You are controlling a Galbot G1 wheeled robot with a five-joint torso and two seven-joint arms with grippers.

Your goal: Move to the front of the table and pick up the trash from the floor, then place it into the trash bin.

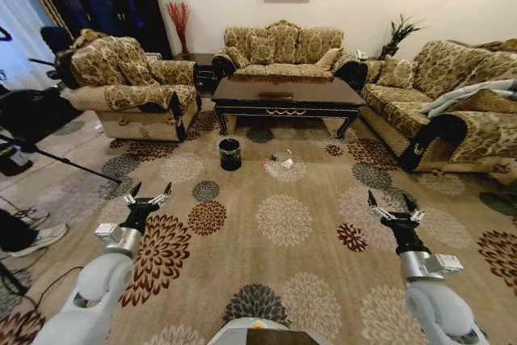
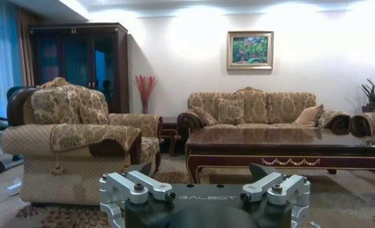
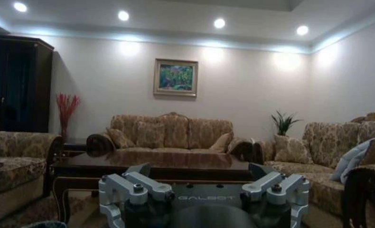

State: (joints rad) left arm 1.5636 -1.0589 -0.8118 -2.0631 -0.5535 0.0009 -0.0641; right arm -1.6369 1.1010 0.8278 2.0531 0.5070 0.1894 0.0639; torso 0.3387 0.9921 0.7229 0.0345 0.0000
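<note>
The trash point(image 1: 280, 159) lies on the floor point(image 1: 323, 224) just in front of the table point(image 1: 288, 93) — a few small pieces close together, too small to tell apart. The trash bin point(image 1: 230, 154) stands on the carpet near the table's front left leg, just left of the litter. Both arms are held low and forward, well short of the litter — the left gripper point(image 1: 148, 197) and the right gripper point(image 1: 393, 204) each have their fingers spread wide, holding nothing. 3 patterned sofas point(image 1: 279, 50) ring the table.
</note>
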